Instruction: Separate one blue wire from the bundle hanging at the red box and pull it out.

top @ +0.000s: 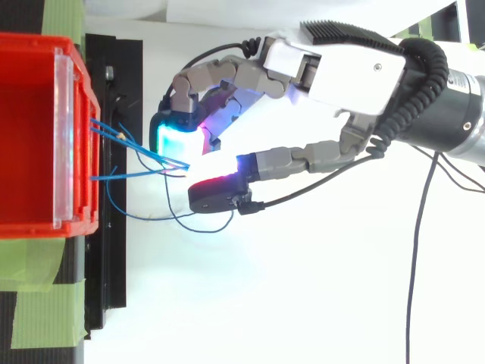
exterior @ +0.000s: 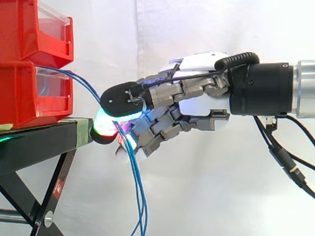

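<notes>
Several thin blue wires (exterior: 81, 82) leave the front of the lower red bin (exterior: 19, 93) and run right to my hand (exterior: 202, 105), then hang down in a loose bunch (exterior: 139, 196). From above, the wires (top: 140, 152) fan out of the red bin (top: 30, 136) and meet at one spot between the glowing fingertips (top: 176, 140) and the thumb. My hand (top: 341, 76) comes in from the right with its fingers curled, pinching the wires just off the bin's front. How many wires lie in the pinch is hidden by the pads.
A second red bin (exterior: 34, 29) is stacked on the lower one. Both rest on a black stand (exterior: 39, 142) with crossed legs. Green tape (top: 38, 280) holds the bin to the stand. A slack wire loop (top: 189, 224) lies below the thumb.
</notes>
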